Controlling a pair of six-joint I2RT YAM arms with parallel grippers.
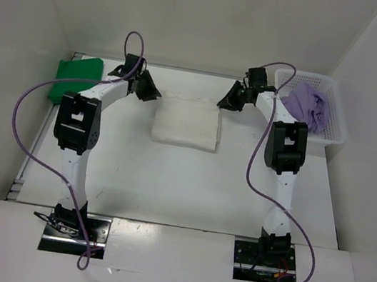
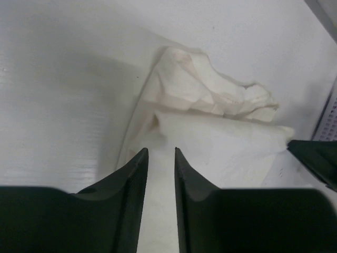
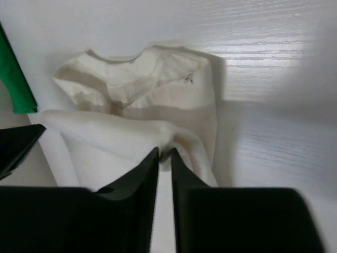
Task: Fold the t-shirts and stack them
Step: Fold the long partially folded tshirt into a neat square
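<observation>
The white t-shirt point(image 1: 186, 122) lies folded in a rectangle at the table's middle back. My left gripper point(image 1: 150, 93) is at its far left corner and my right gripper point(image 1: 228, 101) at its far right corner. In the left wrist view the left gripper point(image 2: 160, 150) is nearly shut with white cloth point(image 2: 221, 147) beyond its jaws. In the right wrist view the right gripper point(image 3: 164, 151) is slightly open at a pucker of the white shirt point(image 3: 131, 105). The green t-shirt point(image 1: 76, 79) lies folded at the far left. The lavender t-shirt point(image 1: 310, 105) is crumpled in the basket.
The white perforated basket point(image 1: 334, 133) stands at the back right, close to the right arm. White walls enclose the table at the back and sides. A green edge point(image 3: 13, 79) shows at the left of the right wrist view.
</observation>
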